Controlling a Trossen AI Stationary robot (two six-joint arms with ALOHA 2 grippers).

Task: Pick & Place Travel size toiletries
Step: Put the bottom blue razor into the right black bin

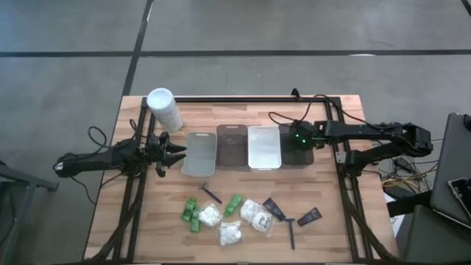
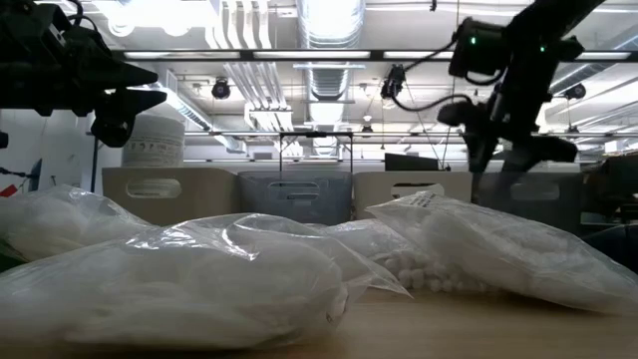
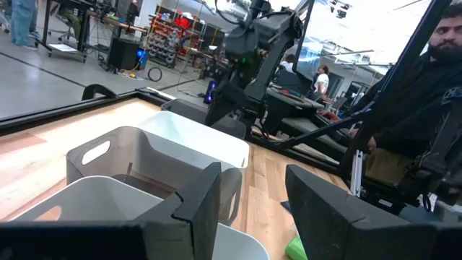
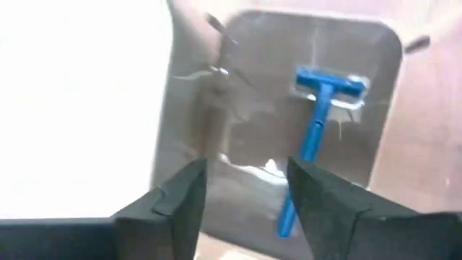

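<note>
A blue razor (image 4: 317,130) lies on the floor of the dark tray (image 1: 298,153) at the right end of the tray row. My right gripper (image 4: 245,195) hangs open above this tray, pointing steeply down, with nothing between its fingers. More toiletries lie on the near half of the table: green bottles (image 1: 193,213), white crinkly packets (image 1: 231,232), black tubes (image 1: 274,208) and two razors (image 1: 211,193). My left gripper (image 1: 176,153) waits open and level at the left end of the tray row.
Three more trays (image 1: 199,153) (image 1: 232,146) (image 1: 264,147) stand in the row mid-table. A tall white container (image 1: 164,108) stands at the far left. A black frame (image 1: 346,184) borders the table. White packets (image 2: 199,279) fill the low view's foreground. A person (image 3: 426,94) shows beyond the table.
</note>
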